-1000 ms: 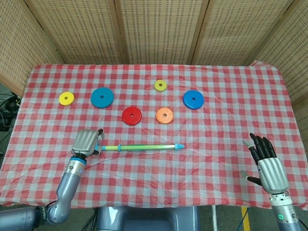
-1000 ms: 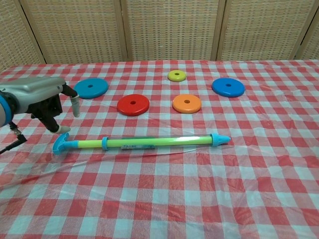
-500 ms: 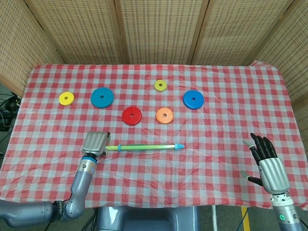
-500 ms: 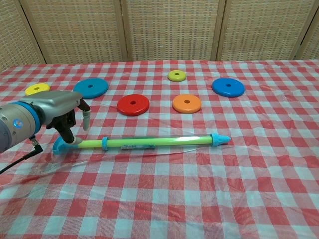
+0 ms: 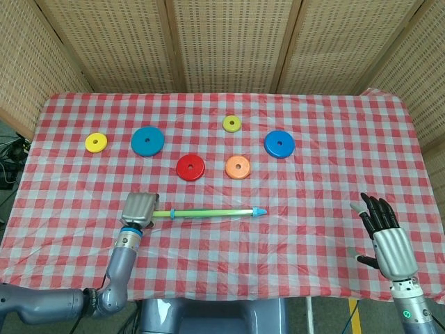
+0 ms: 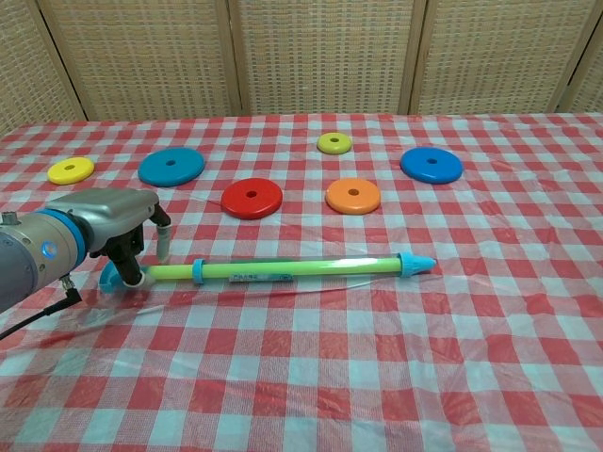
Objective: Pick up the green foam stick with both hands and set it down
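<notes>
Left robot hand [image 6: 111, 221]: down on the blue flared end of the stick at the near-left of the desk, fingers curled over that end; whether it truly grips I cannot tell.
Right robot hand [image 5: 384, 233]: well apart at the near-right edge, palm raised, fingers spread, holding nothing.
Desk [image 5: 327, 132]: covered in red-and-white checked cloth.
Green foam stick [image 6: 283, 270]: lying flat across the near middle, blue pointed tip to the right.
Big blue disc [image 5: 147, 141]: far left.
Smaller blue disc [image 5: 279, 144]: far right.
Red disc [image 5: 190, 168]: just behind the stick.
Orange disc [image 5: 238, 166]: beside the red one.
Yellow disc [image 5: 96, 142]: leftmost.
Olive disc [image 5: 231, 124]: farthest back.
</notes>
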